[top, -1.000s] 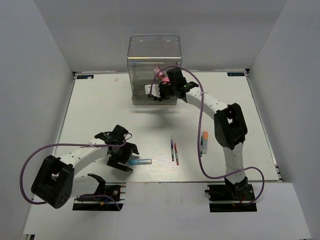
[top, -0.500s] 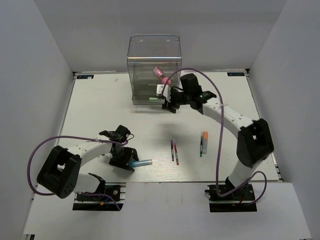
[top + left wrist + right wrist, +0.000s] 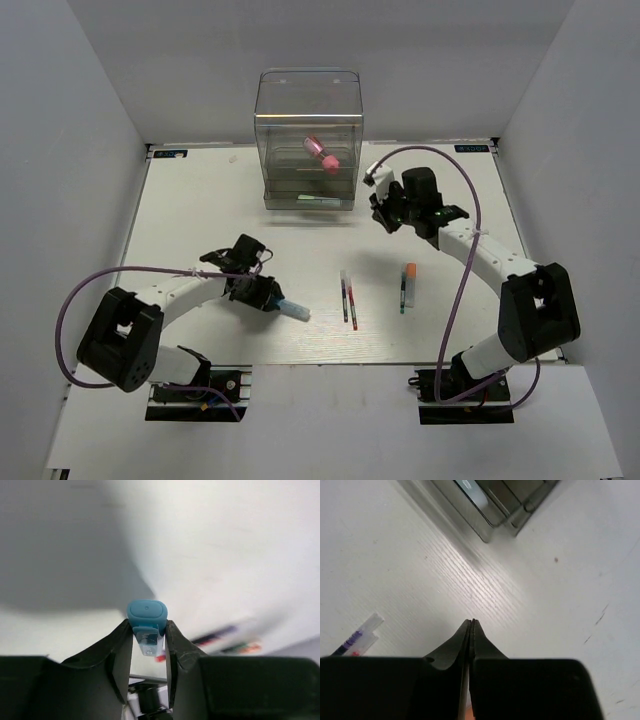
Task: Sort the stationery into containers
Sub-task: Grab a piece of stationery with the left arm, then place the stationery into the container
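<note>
My left gripper (image 3: 270,299) is shut on the light blue stick (image 3: 293,311) near the table's front left. In the left wrist view the stick (image 3: 147,616) sits clamped between both fingers at my left gripper (image 3: 148,632). The clear organiser (image 3: 308,110) stands at the back with the pink cylinder (image 3: 322,154) in its upper compartment. A pale green marker (image 3: 318,199) lies in its lower drawer. My right gripper (image 3: 383,214) hangs right of the organiser, shut and holding nothing, jaws pressed together (image 3: 471,622).
A purple pen (image 3: 344,299) and a red pen (image 3: 352,306) lie side by side at the middle front. An orange-capped marker (image 3: 410,273) and a thin green pen (image 3: 402,296) lie to their right. The organiser's corner (image 3: 495,510) shows in the right wrist view.
The left gripper closed on the blue stick and shifted it right, tilting it. The right gripper let go of the pale green marker inside the organiser, drew back to the right and shut.
</note>
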Controlling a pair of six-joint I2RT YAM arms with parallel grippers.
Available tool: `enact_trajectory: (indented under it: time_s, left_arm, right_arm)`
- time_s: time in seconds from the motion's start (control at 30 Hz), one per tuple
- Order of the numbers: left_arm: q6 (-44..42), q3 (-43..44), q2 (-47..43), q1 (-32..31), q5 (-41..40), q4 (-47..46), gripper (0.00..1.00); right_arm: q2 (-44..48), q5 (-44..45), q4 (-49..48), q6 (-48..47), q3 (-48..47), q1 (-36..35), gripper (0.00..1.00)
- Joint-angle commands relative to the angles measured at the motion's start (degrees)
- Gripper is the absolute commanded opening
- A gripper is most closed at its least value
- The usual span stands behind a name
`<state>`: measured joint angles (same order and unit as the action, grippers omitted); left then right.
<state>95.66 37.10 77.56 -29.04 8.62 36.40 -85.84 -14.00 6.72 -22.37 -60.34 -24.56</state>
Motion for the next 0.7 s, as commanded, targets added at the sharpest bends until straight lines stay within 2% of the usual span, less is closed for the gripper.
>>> enact_trajectory:
  time_s: [0.0,0.17,0.37,0.4,0.43,0.53,0.67]
  left_arm:
    - [-2.7,7.0,-2.8,-0.1,-7.5,-5.9,0.12]
    - [-4.0,12.1,-2.1,0.6,-11.4,-14.2,0.11]
    - [-5.9,17.2,3.5,1.1,-17.7,-24.4,0.11]
    - [-5.9,18.0,4.4,1.1,-17.8,-26.4,0.11]
    - [-5.9,19.4,5.3,1.1,-18.5,-27.5,0.11]
    - [-6.5,22.7,9.2,1.1,-19.6,-31.8,0.11]
    - [-8.5,28.3,14.1,1.1,-20.7,-34.1,0.11]
  right_arm:
    - [1.7,2.7,2.4,6.2,1.3,2.5,0.00]
    - [4.4,0.2,4.6,1.7,5.6,4.5,0.00]
    - [6.9,-1.4,6.5,1.9,10.8,6.7,0.00]
    - [7.2,-1.8,6.5,1.9,11.0,6.8,0.05]
    - [7.7,-1.9,7.2,1.9,11.5,7.0,0.19]
    - [8.2,-2.7,7.9,1.6,12.9,7.3,0.41]
    - [8.4,-3.8,8.7,2.0,14.8,8.0,0.47]
